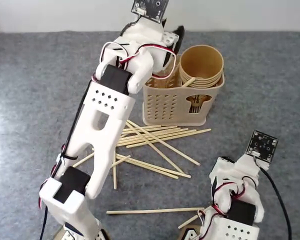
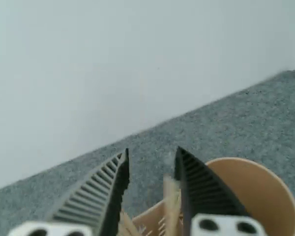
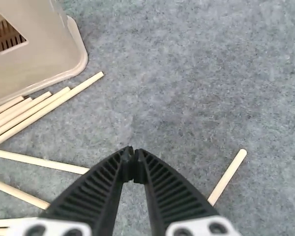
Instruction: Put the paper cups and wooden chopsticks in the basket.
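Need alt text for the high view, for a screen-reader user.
The left arm extends over a beige basket that holds stacked paper cups. Loose chopsticks lie scattered on the grey mat in front of it, and the right arm sits at the near right edge.

Basket (image 1: 177, 102) mouth is half blocked by stacked paper cups (image 1: 201, 65). The other half is overhung by the left arm (image 1: 105, 110) (its left gripper (image 2: 152, 155) is held above the rim). The near approach is crossed by scattered chopsticks (image 1: 155, 140). Open carpet (image 1: 270, 100) is seen beyond the cups' side.
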Controlling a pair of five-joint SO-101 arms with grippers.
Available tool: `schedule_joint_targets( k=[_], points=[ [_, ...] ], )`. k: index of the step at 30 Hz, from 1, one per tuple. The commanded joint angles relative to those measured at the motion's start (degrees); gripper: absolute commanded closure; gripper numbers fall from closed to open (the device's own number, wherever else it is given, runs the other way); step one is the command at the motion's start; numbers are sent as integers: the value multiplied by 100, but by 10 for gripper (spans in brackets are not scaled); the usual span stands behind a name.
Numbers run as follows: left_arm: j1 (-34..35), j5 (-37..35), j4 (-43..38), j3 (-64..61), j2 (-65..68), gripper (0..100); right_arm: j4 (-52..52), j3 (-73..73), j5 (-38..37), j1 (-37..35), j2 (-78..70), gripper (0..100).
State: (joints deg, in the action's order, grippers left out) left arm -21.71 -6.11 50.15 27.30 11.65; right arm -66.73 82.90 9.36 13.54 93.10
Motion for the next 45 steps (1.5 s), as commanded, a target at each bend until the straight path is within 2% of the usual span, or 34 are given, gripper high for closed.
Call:
schedule_joint_targets(
  k=[1,6,10,15,22,27,31,35,41,45],
  points=[
    [97,-79,299,338,-360,801,110,-18,35,-31,66,989],
    [132,-70,932,330,-1037,801,84,-18,44,-57,66,987],
    [149,-62,1837,312,-1530,801,13,-167,44,-22,4,987],
    [571,-62,2822,303,-1873,801,-400,-510,9,-40,4,987],
    [1222,-53,3596,303,-1899,803,-602,-580,-176,-31,-4,987],
    [1327,-44,4105,110,-1952,805,-892,-1002,-316,-22,-207,990],
    [1336,141,4097,-558,-2224,809,-1007,-1530,-308,-22,-1103,989],
    [1345,308,3807,-1631,-2980,879,-1218,-2295,-281,-13,-2422,987],
    [2119,352,2822,-3855,-4510,898,-848,-2593,-88,40,-3890,990],
    [2708,888,2136,-5393,-5380,898,-251,-2593,167,497,-4198,990]
  ],
)
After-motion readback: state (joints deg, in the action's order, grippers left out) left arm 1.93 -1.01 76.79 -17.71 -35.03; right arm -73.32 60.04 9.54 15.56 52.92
